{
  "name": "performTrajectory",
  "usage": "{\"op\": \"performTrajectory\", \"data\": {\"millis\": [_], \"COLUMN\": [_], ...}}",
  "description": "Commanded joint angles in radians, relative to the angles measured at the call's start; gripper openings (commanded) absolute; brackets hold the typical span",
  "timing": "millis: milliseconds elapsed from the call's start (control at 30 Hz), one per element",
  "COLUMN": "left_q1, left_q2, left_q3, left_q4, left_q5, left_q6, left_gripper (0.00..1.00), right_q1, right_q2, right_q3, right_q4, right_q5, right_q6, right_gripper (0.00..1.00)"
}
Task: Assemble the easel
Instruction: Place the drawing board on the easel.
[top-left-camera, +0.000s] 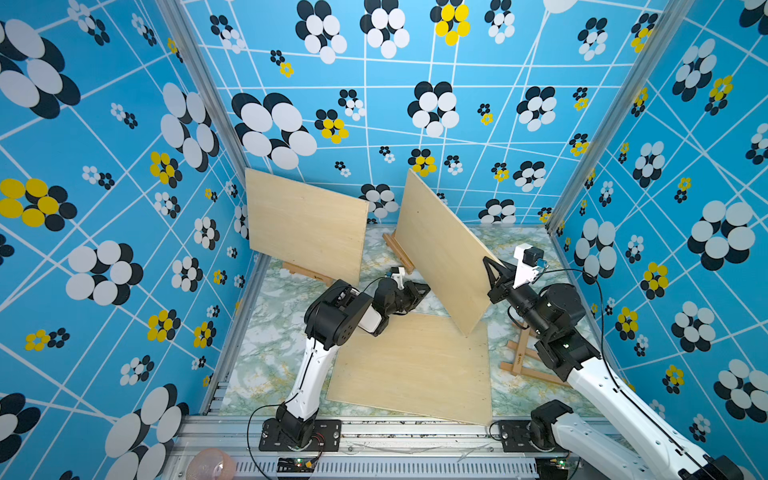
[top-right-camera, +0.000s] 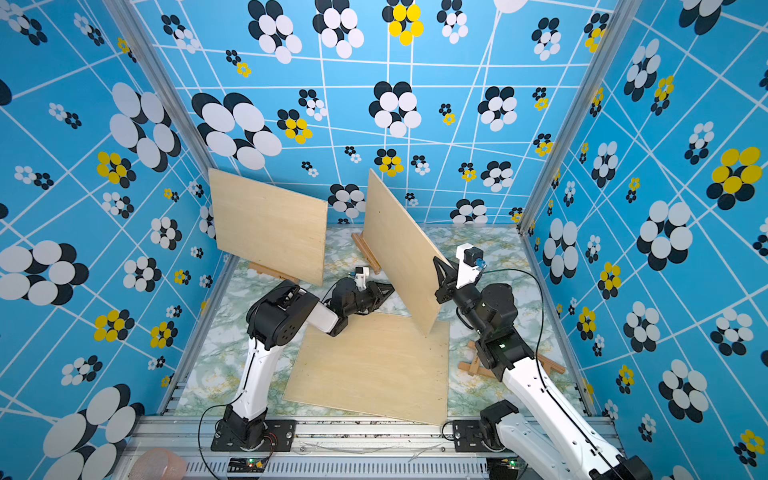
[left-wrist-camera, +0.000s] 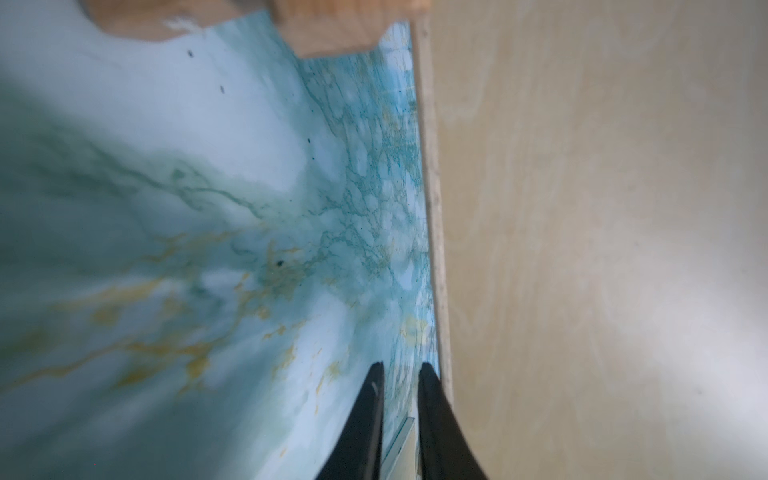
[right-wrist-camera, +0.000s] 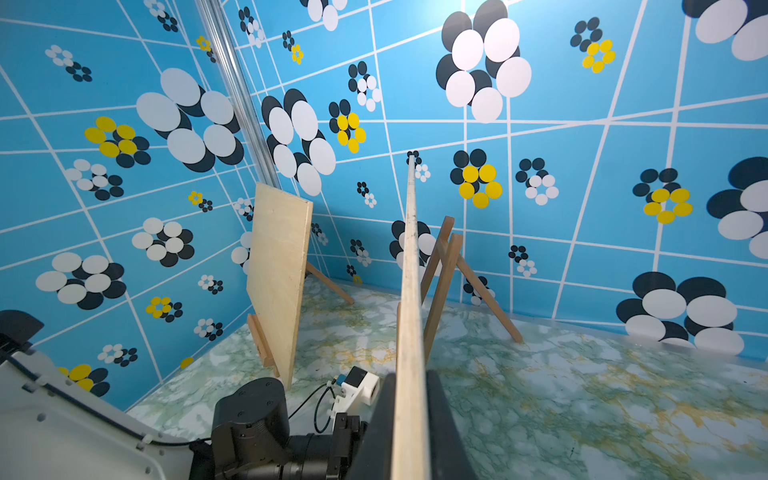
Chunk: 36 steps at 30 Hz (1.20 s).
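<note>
You've got pale, matt plywood in the tilted board (top-left-camera: 444, 249); beside it the easel (right-wrist-camera: 446, 282) is smooth reddish wood, and the tabletop (top-left-camera: 266, 345) under it looks glossy marble-print.

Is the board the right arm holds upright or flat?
Upright, on edge: the board stands pinched in the right gripper.

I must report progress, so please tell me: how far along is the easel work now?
Done: the left board stands on the first easel. In hand: the right gripper is shut on the middle board, upright at the second easel; whether it sits on the ledge is unclear. The left gripper is open beside it. To do: the flat board and the lying easel.
</note>
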Motion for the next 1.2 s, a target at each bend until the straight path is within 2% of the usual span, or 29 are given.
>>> {"op": "performTrajectory", "data": {"millis": [0,633,1000,1167], "left_q1": [0.004,0.016,0.018,0.018], "left_q2": [-0.047,-0.136,-0.190,-0.243], "left_q3": [-0.034,-0.146,-0.186,-0.207], "left_q4": [0.053,-0.043,-0.093,-0.161], "left_q5": [0.023,0.011,0.013,0.008], "left_q6": [0.031,0.075,0.101,0.149], "left_gripper": [0.20,0.32,0.35,0.35], "right_q1": [-0.016,-0.068,-0.078,-0.084], "right_q2": [0.001,0.103,0.134,0.142], "right_q3": [0.002,0.027,0.035,0.051], "right_q4": [0.163,0.219,0.237,0.224], "right_q5": [-0.076,-0.176,-0.191,-0.200], "right_q6": [0.083,0.151,0.161,0.153], "right_gripper": [0.00,0.00,0.00,0.00]}}
